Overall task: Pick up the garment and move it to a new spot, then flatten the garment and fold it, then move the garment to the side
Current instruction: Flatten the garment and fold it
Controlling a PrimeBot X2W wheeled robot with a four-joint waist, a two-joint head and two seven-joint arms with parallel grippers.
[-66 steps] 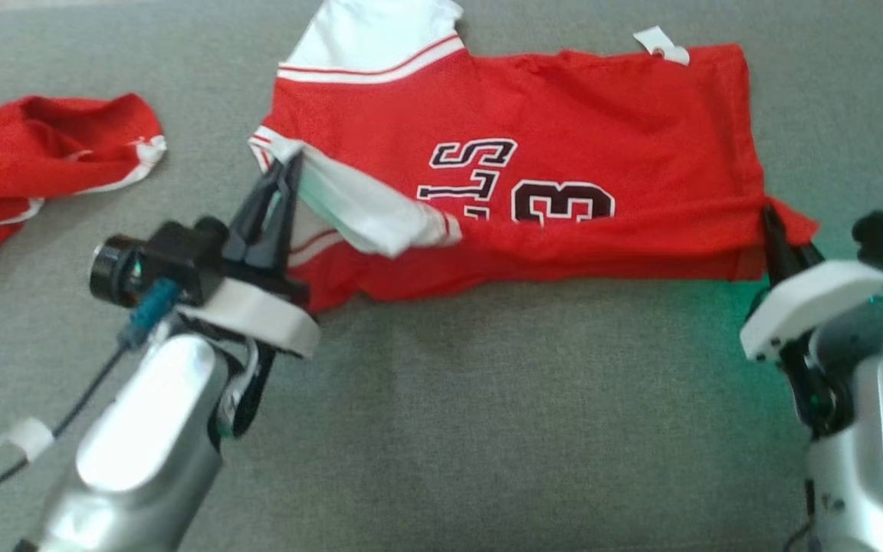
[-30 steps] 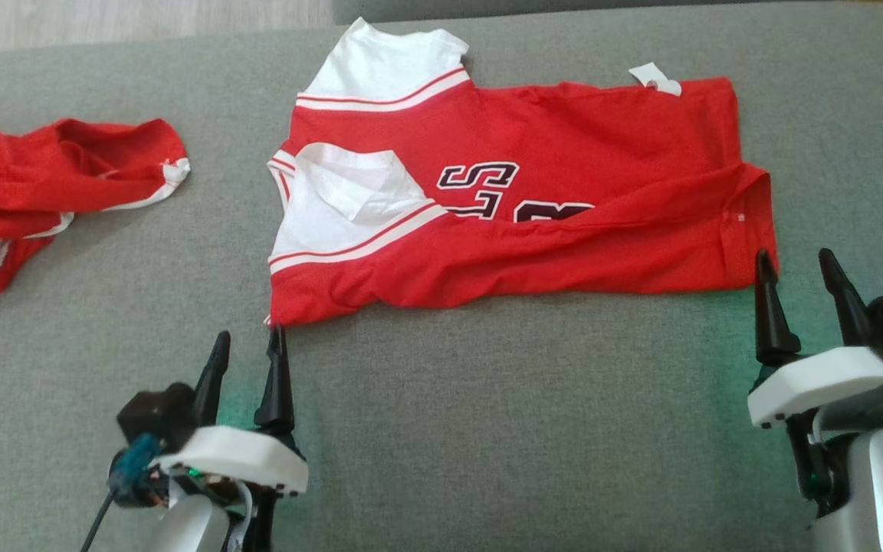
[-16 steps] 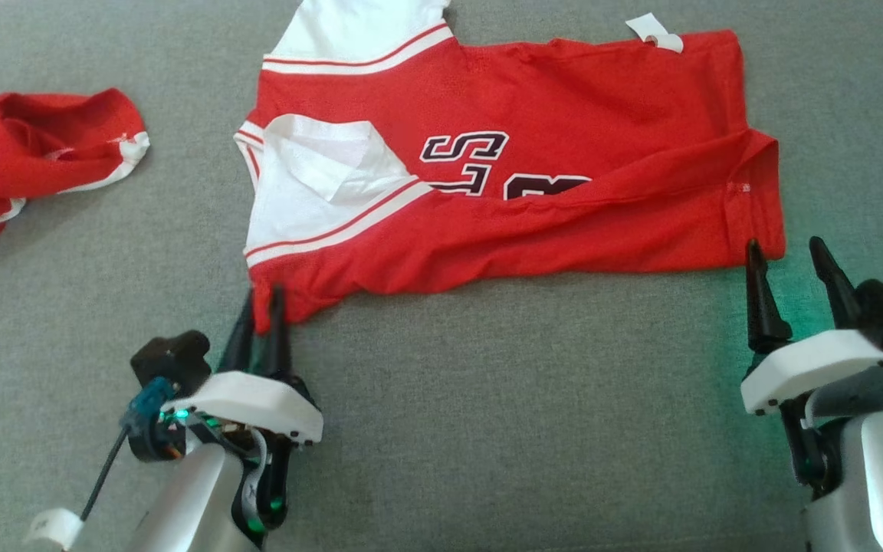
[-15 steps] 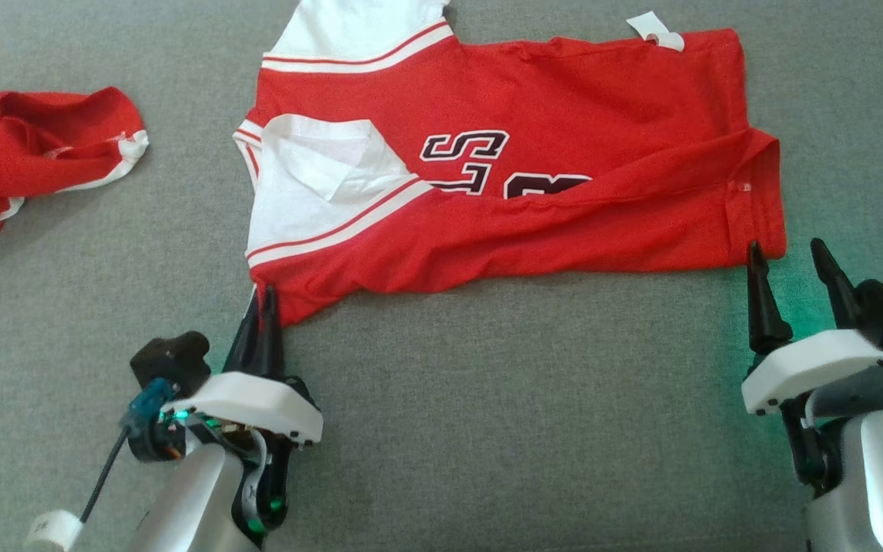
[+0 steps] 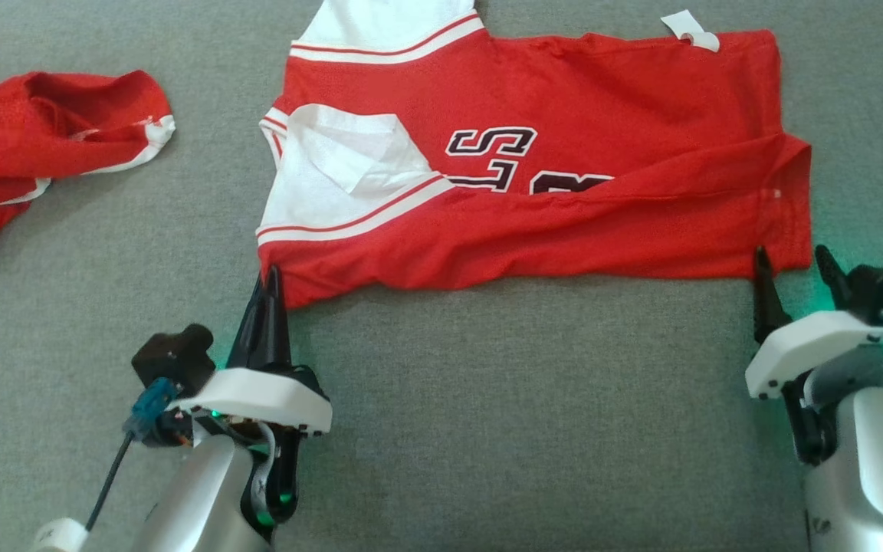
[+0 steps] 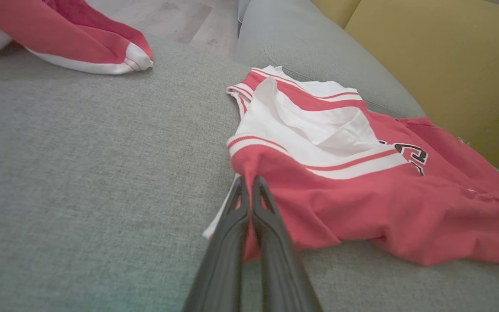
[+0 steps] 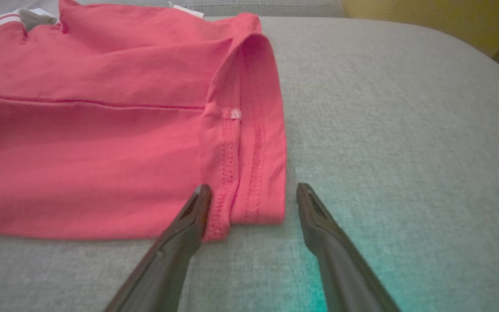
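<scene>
The left gripper (image 5: pixel 269 280) has snapped shut since a second ago and now pinches the near-left corner of the jersey (image 5: pixel 564 100), which lies spread on the grey sofa seat (image 5: pixel 487 399). The right gripper (image 5: pixel 792 257) gapes wide around the jersey's near-right hem corner, gripping nothing. The cloth looks thin and floppy, so corners suit best. Bare seat lies in front of the jersey, and another red garment (image 5: pixel 43 130) lies well to its left.

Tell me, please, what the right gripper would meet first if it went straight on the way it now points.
Most likely the hemmed corner of the red jersey: it lies just ahead, between the fingertips of the open right gripper, flat on the grey sofa cushion.
</scene>
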